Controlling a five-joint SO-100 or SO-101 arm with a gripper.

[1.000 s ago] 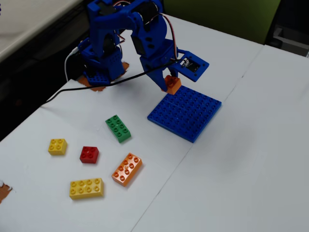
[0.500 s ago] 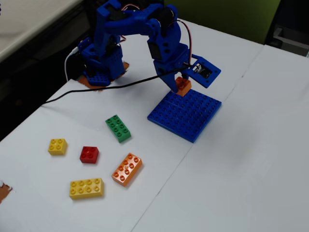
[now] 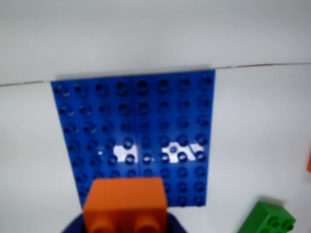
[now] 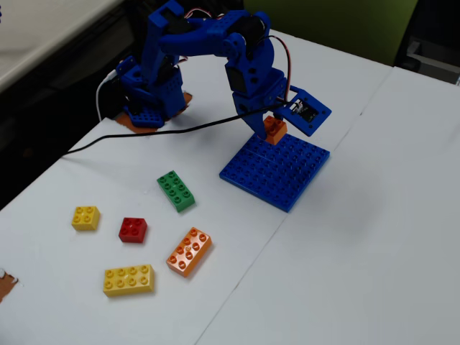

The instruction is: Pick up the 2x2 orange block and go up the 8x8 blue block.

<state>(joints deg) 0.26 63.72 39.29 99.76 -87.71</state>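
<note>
My blue gripper (image 4: 272, 128) is shut on the 2x2 orange block (image 4: 274, 130) and holds it just above the near edge of the 8x8 blue block (image 4: 275, 170). In the wrist view the orange block (image 3: 126, 204) fills the bottom centre between the blue jaws, its studded top towards the camera, and the blue baseplate (image 3: 136, 131) lies flat beyond it. I cannot tell whether the block touches the plate's studs.
A green 2x4 brick (image 4: 176, 190), a small red brick (image 4: 133, 229), a small yellow brick (image 4: 85, 217), a long yellow brick (image 4: 129, 280) and a long orange brick (image 4: 189, 251) lie on the white table left of the plate. The green brick (image 3: 268, 219) shows in the wrist view's bottom right corner.
</note>
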